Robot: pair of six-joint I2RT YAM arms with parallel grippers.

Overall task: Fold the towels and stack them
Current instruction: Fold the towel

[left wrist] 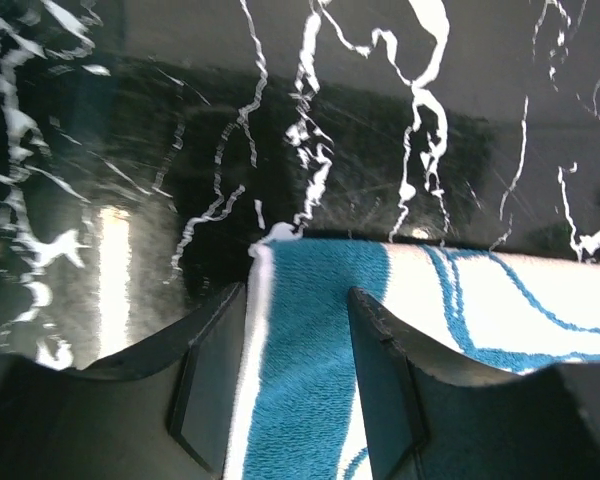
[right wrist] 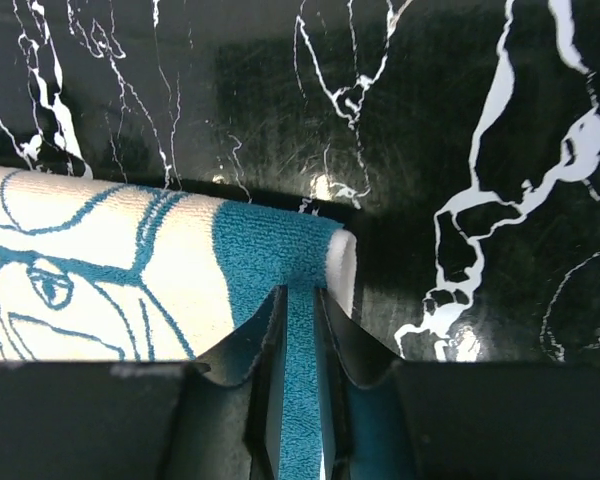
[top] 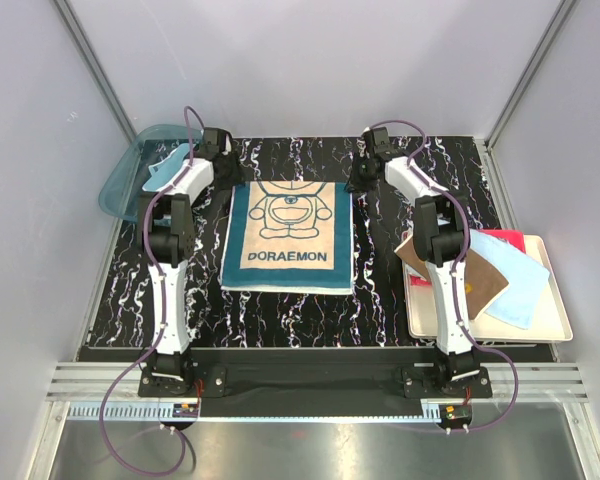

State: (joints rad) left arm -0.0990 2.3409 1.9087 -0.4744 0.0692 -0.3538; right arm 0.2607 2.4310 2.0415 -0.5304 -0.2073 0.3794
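A teal towel lies folded in half in the middle of the table, picture side up, with a cartoon figure and the word DORAEMON on a cream panel inside a teal border. Both arms reach to its far edge, one at each corner.

The left gripper sits at the far left corner. Its fingers are spread, one on either side of the towel's white-trimmed edge, and the cloth between them is not pinched (the corner itself lies flat on the table just ahead of the tips).

The right gripper is at the far right corner with its fingers slightly apart over a strip of the teal border. There the cloth's edge is raised and curled into a small roll.

At the far left a basket holds a light blue towel, partly hidden by the left arm. On the right a tray carries a brown towel, a second blue towel overlapping it, and a red towel showing at the far side underneath.
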